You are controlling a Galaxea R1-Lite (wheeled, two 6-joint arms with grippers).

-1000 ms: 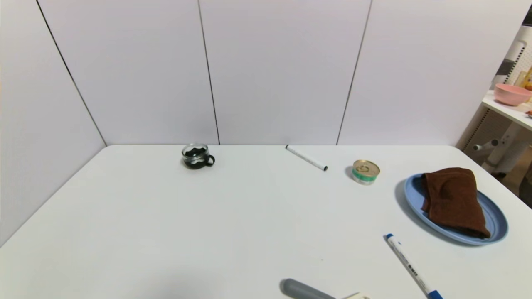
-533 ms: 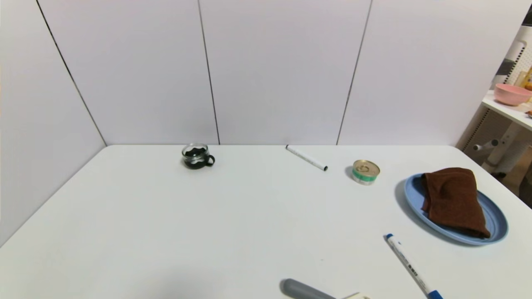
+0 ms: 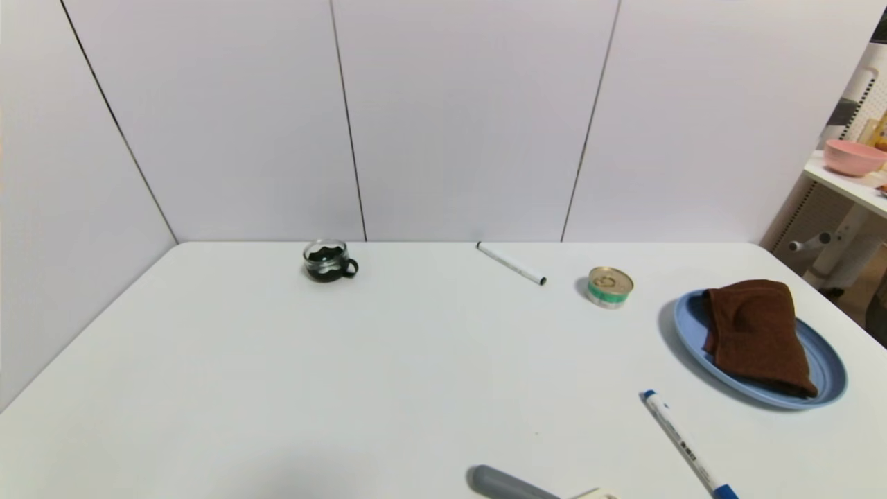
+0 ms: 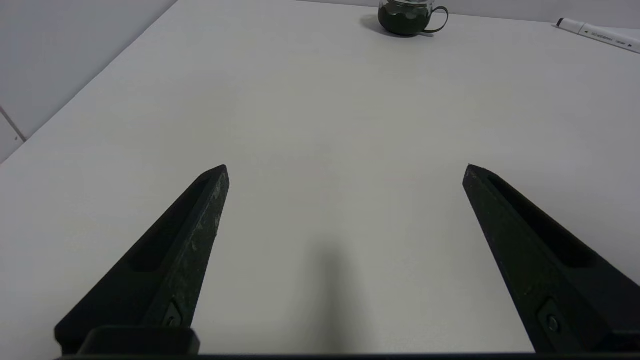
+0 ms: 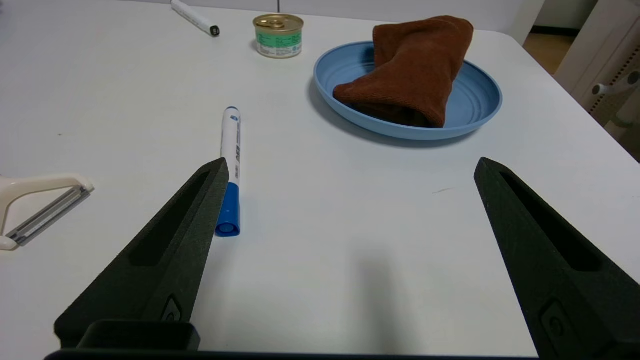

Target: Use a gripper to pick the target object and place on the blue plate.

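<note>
Nothing has moved in the last sec. Right black two-finger claw (image 5: 350, 167) & left one (image 4: 345, 170) hang wide open near the robot, holding nothing. Farther off, the soft brown folded towel (image 3: 757, 333) lies on the round light-blue plastic plate (image 3: 828, 364). Job looks done.

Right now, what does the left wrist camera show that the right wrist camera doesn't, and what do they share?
Only the left wrist view shows the open left hand and the dark glass cup. Only the right wrist view shows the open right hand, the brown towel lying on the blue plate, the green tin, the blue-capped marker and the peeler. Both show the white table and the black-tipped marker.
</note>
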